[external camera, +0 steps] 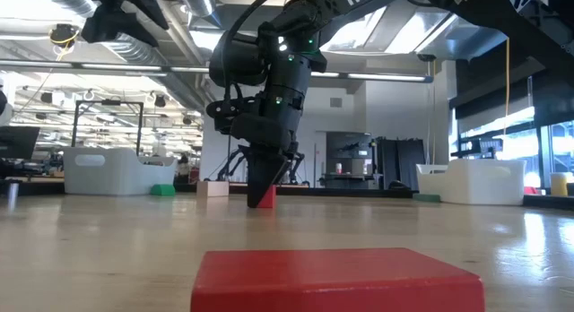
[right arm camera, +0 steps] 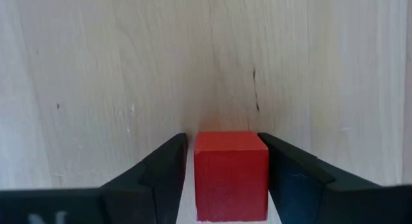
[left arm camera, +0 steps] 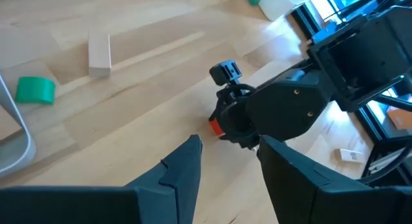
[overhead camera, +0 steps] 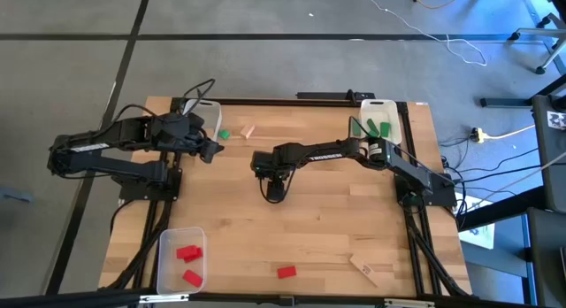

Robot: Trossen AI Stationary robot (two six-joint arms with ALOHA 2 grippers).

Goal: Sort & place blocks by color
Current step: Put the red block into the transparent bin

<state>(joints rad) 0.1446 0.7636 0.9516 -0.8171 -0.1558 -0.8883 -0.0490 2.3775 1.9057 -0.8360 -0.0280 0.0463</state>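
1. your right hand point(right arm camera: 230, 179) is down at the middle of the surface point(overhead camera: 336, 228), its fingers point(right arm camera: 161, 172) on either side of a red block point(right arm camera: 230, 176) that sits on the wood; you cannot tell whether they are pressing it.
2. your left hand point(left arm camera: 228, 166) waits above the far left of the surface, released and holding nothing.
3. the near-left bin point(overhead camera: 165, 264) holds three red blocks point(overhead camera: 187, 252).
4. the far-right bin point(overhead camera: 393, 118) holds green blocks point(overhead camera: 378, 127).
5. the far-left bin point(overhead camera: 210, 109) is partly hidden by the left arm; its contents cannot be told.
6. loose on the surface you have a green block point(overhead camera: 224, 134) and a wood block point(overhead camera: 248, 131) near the far-left bin, and another red block point(overhead camera: 286, 272) by the near edge.
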